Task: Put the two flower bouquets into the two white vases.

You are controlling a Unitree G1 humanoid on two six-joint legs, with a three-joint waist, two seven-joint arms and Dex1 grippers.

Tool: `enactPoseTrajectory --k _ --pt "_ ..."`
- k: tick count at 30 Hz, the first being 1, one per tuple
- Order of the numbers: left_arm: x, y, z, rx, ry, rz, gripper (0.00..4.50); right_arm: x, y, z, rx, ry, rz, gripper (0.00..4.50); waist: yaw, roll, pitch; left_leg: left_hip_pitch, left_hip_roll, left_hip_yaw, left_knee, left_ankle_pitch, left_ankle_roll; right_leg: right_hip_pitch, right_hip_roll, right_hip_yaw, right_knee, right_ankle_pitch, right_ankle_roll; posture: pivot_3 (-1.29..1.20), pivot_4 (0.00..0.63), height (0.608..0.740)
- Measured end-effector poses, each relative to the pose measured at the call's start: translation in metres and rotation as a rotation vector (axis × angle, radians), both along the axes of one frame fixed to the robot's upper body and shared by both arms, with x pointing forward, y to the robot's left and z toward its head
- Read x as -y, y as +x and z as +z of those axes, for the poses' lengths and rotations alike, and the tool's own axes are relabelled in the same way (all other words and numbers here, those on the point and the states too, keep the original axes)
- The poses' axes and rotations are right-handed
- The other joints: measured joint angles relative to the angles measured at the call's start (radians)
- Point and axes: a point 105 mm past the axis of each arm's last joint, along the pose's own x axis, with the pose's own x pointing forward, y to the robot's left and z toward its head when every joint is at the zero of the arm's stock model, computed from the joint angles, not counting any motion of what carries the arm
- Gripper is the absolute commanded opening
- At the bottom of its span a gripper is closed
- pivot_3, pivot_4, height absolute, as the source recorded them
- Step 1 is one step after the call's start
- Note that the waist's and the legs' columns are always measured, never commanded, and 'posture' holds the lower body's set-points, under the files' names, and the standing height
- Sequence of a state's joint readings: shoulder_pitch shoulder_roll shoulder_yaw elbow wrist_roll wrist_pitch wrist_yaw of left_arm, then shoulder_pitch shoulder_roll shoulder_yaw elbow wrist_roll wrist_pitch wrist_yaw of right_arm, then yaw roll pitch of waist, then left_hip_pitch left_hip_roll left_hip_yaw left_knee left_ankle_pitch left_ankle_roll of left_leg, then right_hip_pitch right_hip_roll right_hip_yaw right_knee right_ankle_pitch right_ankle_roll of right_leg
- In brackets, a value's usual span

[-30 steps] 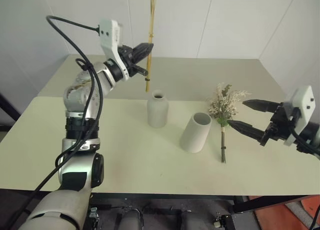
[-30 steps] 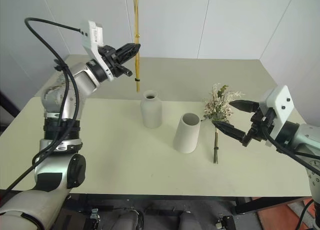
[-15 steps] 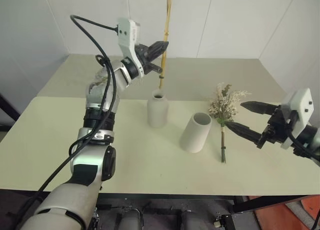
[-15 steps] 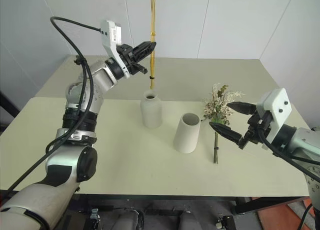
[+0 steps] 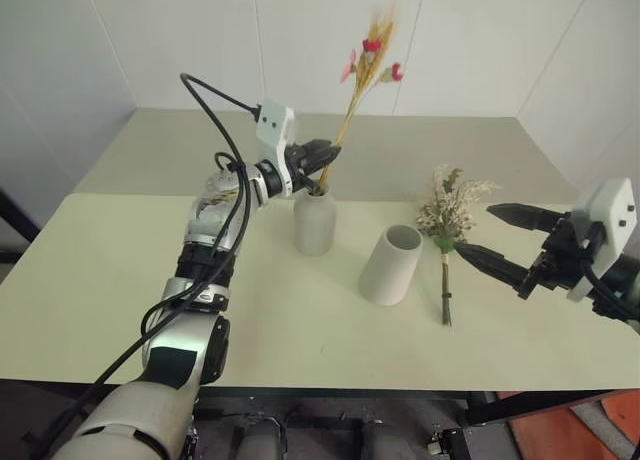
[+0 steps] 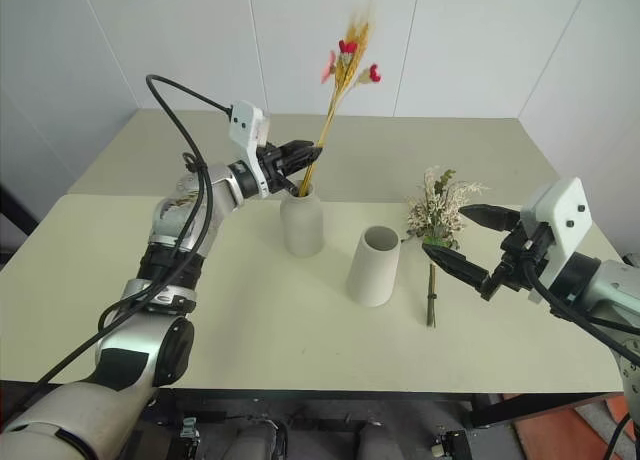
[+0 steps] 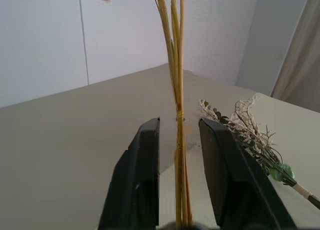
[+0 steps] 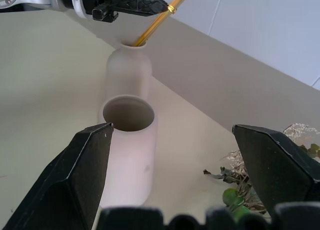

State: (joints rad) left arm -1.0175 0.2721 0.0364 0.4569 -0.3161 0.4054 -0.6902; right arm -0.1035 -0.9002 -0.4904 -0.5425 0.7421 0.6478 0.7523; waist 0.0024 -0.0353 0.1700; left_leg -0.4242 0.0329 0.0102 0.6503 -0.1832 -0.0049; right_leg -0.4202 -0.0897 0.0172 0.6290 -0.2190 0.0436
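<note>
Table [image 5: 150, 280]: pale cream top, set against white wall panels.

Left gripper [image 5: 322, 156]: reached in level over the bottle-shaped vase [image 5: 315, 220], just above its mouth. In the left wrist view its two black fingers [image 7: 142, 180] stood a little apart on either side of the yellow stems, a narrow gap on each side; the jaws were parted and not pressing the stems.

Slim bouquet [image 5: 352, 110]: long yellow stems with small red and pink blooms at the top. Lower ends sat inside the narrow neck of the bottle-shaped vase; the bunch leaned toward the robot's right and rose well above the vase.

Bottle-shaped vase: matte white, upright, near the table's middle.

Wide-mouthed vase [image 5: 390, 265]: matte white tapering cylinder, upright, just to the right of and nearer than the bottle-shaped vase, apart from it. Mouth showed dark inside, nothing visible in it.

Cream-and-green spray [image 5: 450, 215]: lay flat on the table to the right of the wide-mouthed vase, head away from the robot, dark stem pointing toward it.

Right gripper [image 5: 500, 238]: hovered just right of the spray, fingers spread wide, holding nothing.
</note>
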Motion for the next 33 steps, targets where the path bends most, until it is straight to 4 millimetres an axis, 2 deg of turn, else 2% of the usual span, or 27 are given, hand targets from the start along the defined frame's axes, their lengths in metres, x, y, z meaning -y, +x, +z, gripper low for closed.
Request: enactPoseTrajectory --k 5,7,8,10,12,15,22,27,31,33 --pt "-0.035 -0.032 -0.017 -0.026 0.066 0.02 3.69 0.0 0.003 -0.005 -0.022 -0.001 -0.003 4.5 -0.016 0.0 0.0 0.001 0.001 0.0 0.0 0.0 0.0 0.0 0.0 0.001 0.001 0.001 -0.002 0.0 0.15 0.74" --pt "-0.045 -0.05 -0.017 -0.011 0.121 0.0 4.31 -0.001 0.008 -0.011 -0.051 0.004 -0.007 4.5 -0.018 0.0 0.0 0.001 0.001 0.0 0.0 0.0 0.0 0.0 0.0 0.001 0.001 0.001 -0.002 0.0 0.15 0.74" --pt "-0.051 -0.06 -0.017 -0.003 0.156 -0.013 4.46 -0.002 0.012 -0.014 -0.069 0.006 -0.01 4.5 -0.021 0.0 0.0 0.002 0.001 0.001 0.0 0.0 0.0 0.0 0.001 0.001 0.001 0.001 -0.002 0.0 0.15 0.74" --pt "-0.062 -0.079 -0.016 0.014 0.226 -0.044 4.46 0.002 0.022 -0.023 -0.125 0.003 -0.049 4.5 -0.017 0.001 0.0 0.002 0.001 0.001 0.0 0.0 0.0 0.0 0.001 0.001 0.001 0.001 -0.002 0.0 0.15 0.74" --pt "-0.065 -0.085 -0.015 0.02 0.236 -0.055 4.46 0.001 0.028 -0.026 -0.146 -0.001 -0.058 4.5 -0.013 0.001 0.0 0.002 0.001 0.001 0.0 0.0 0.0 0.001 0.0 0.001 0.001 0.0 -0.001 0.0 0.15 0.74" --pt "-0.078 -0.104 -0.015 0.022 0.284 -0.107 4.46 0.002 0.047 -0.032 -0.231 -0.025 -0.124 4.5 -0.016 0.001 0.0 0.001 0.002 0.001 0.0 0.0 0.0 0.0 0.001 0.001 0.0 0.001 -0.002 0.0 0.15 0.74" --pt "-0.083 -0.14 0.0 0.113 0.334 -0.28 4.46 0.009 0.084 -0.059 -0.493 -0.017 -0.34 4.5 -0.014 0.001 0.0 0.0 0.002 0.001 0.0 0.0 0.0 -0.001 0.001 0.001 0.0 0.004 -0.01 0.0 0.15 0.74" --pt "-0.085 -0.156 0.004 0.151 0.376 -0.397 4.46 0.013 0.099 -0.081 -0.638 -0.033 -0.456 4.5 -0.016 0.001 0.0 0.0 0.002 0.001 0.0 0.0 0.0 -0.002 0.001 0.001 0.0 0.004 -0.01 0.0 0.15 0.74" --pt "-0.088 -0.159 0.006 0.169 0.404 -0.412 4.46 0.016 0.107 -0.092 -0.709 -0.053 -0.517 4.5 -0.016 0.001 0.0 0.0 0.002 0.001 -0.001 0.0 0.0 -0.002 0.001 0.001 0.0 0.004 -0.01 0.0 0.15 0.74" --pt "-0.088 -0.159 0.007 0.173 0.406 -0.415 4.46 0.011 0.114 -0.1 -0.747 -0.065 -0.533 4.5 -0.018 0.001 0.0 0.0 0.002 0.001 0.0 0.0 0.0 -0.002 0.001 0.001 0.0 0.004 -0.009 0.0 0.15 0.74"
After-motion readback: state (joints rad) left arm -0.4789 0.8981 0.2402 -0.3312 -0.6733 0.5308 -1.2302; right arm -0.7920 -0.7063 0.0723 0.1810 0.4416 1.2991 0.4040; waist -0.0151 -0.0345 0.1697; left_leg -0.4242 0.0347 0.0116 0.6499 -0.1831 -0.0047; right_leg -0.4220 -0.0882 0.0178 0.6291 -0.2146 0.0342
